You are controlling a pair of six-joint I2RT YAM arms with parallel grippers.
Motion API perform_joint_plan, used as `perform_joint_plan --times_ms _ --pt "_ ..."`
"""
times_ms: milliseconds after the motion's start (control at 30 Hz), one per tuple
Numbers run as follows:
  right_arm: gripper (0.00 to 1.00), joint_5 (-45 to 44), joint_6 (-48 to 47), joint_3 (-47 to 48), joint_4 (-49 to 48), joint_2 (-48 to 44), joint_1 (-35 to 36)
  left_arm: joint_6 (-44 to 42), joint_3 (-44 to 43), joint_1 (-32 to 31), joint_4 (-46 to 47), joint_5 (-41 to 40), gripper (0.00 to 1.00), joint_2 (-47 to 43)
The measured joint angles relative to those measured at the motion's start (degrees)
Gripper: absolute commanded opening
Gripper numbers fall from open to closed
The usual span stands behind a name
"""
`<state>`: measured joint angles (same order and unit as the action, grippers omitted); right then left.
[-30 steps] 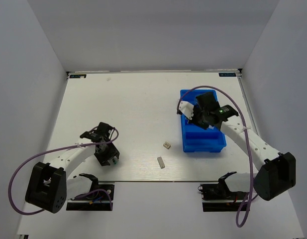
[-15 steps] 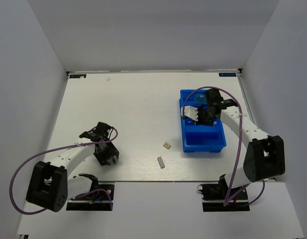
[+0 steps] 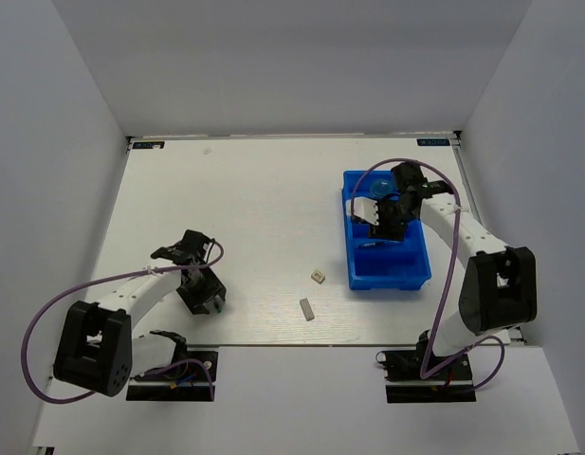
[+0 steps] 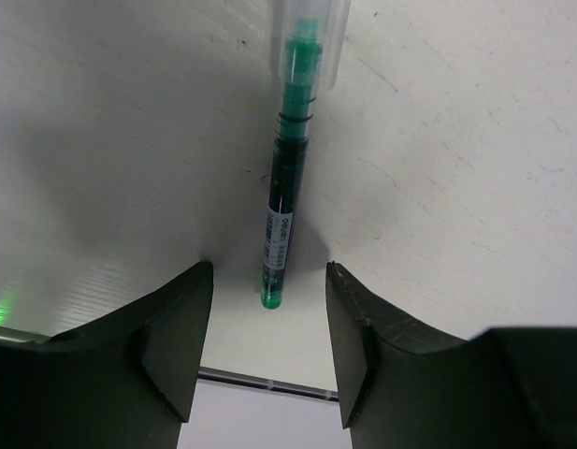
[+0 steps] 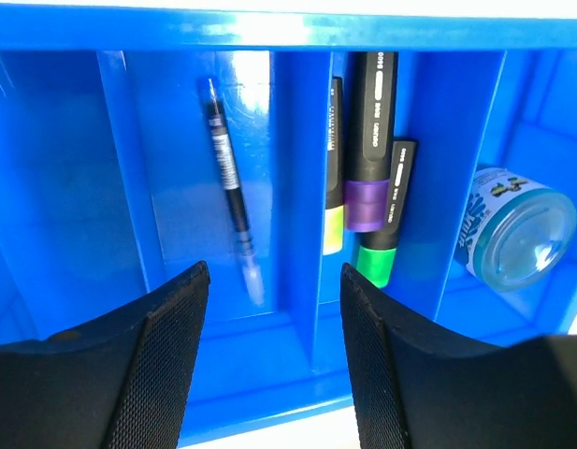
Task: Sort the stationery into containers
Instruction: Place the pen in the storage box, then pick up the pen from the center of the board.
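The blue tray [image 3: 392,282] stands right of centre, its rim [image 5: 269,28] filling the right wrist view. My right gripper [image 3: 380,220] [image 5: 274,360] hangs open just above it, holding nothing. Below lies a thin black pen [image 5: 229,182] in one compartment, its tip blurred. The compartment beside it holds purple-ended [image 5: 368,131], green-ended [image 5: 389,220] and yellow-ended [image 5: 333,182] markers. A blue round piece [image 5: 514,234] sits further right. My left gripper [image 3: 205,296] [image 4: 269,360] is open low over the table, a green pen [image 4: 286,187] lying just ahead of its fingertips.
Two small erasers, one squarish [image 3: 317,276] and one oblong [image 3: 307,308], lie on the white table between the arms. The table's near edge [image 4: 260,382] runs just behind the left fingers. White walls enclose the table on three sides.
My right gripper swung further over the tray and opened; the thin black pen now lies in a compartment. The left arm has stayed where it was.
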<state>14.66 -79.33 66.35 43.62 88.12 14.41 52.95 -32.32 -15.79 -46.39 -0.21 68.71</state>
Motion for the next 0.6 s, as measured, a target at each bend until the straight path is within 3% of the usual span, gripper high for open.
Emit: perform_joint_plan --times_ms 400,533,600 --pt "0.61 8.3 8.4 1.4 2.6 -8.3 -2.3 -6.7 -7.9 2.2 -1.6 -6.2 0.47 10.9" --pt "0.61 10.1 10.3 1.4 3.9 -9.9 -3.0 -7.7 -8.9 2.2 -1.1 -6.1 0.31 12.7" --pt "0.61 11.0 11.3 1.4 4.7 -10.6 -3.3 -7.9 -8.9 2.2 -0.5 -5.6 0.15 12.8"
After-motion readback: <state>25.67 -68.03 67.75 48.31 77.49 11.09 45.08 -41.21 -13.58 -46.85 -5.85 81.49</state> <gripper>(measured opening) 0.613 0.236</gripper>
